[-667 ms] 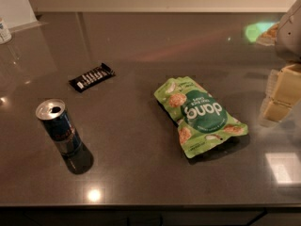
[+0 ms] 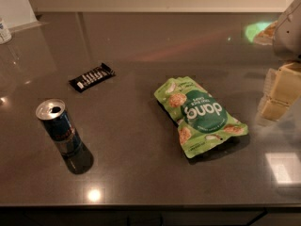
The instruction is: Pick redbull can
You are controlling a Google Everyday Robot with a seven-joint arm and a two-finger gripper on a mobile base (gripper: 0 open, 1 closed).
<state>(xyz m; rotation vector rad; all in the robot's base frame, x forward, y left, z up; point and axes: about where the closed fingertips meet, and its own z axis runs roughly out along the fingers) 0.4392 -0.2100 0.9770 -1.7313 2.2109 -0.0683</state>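
Note:
The redbull can (image 2: 59, 127) stands upright at the front left of the dark countertop (image 2: 136, 164). It is slim, dark blue and silver, with an opened silver top. My gripper (image 2: 280, 92) is at the far right edge of the view, cream-coloured, well above the counter and far to the right of the can. It holds nothing that I can see. The green snack bag lies between the gripper and the can.
A green snack bag (image 2: 200, 114) lies flat in the middle. A flat black candy bar wrapper (image 2: 92, 77) lies behind the can. A white container (image 2: 4, 31) stands at the far left edge. The counter's front edge runs along the bottom.

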